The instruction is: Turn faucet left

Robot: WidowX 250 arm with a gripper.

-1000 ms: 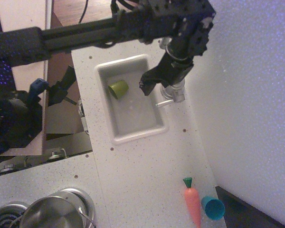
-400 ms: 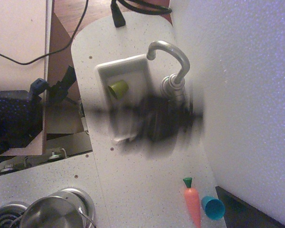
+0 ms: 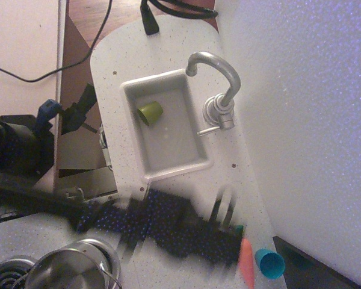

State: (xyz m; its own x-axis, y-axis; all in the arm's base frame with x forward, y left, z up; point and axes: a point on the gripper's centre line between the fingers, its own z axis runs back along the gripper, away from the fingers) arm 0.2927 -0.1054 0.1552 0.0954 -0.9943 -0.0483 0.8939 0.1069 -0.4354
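The faucet (image 3: 219, 83) is shiny silver with a tall arched spout. It stands at the right rim of the white sink (image 3: 200, 164). Its spout end hangs over the sink's far right corner. Its round base (image 3: 218, 111) and thin side lever (image 3: 207, 130) show in full. My black arm lies across the lower counter as a motion blur. My gripper (image 3: 225, 205) is well clear of the faucet, below the sink, with its fingers hidden from view. The blur hides whether it is open or shut. It holds nothing that I can see.
A green cup (image 3: 150, 111) lies in the sink. An orange carrot (image 3: 248, 268) and a blue cup (image 3: 269, 263) lie at the lower right, partly behind my arm. A steel pot (image 3: 69, 272) sits at the lower left. A white wall (image 3: 313, 120) runs along the right.
My arm has left the faucet and swept down across the sink to the lower counter. The faucet, covered by the gripper a second ago, now shows in full.
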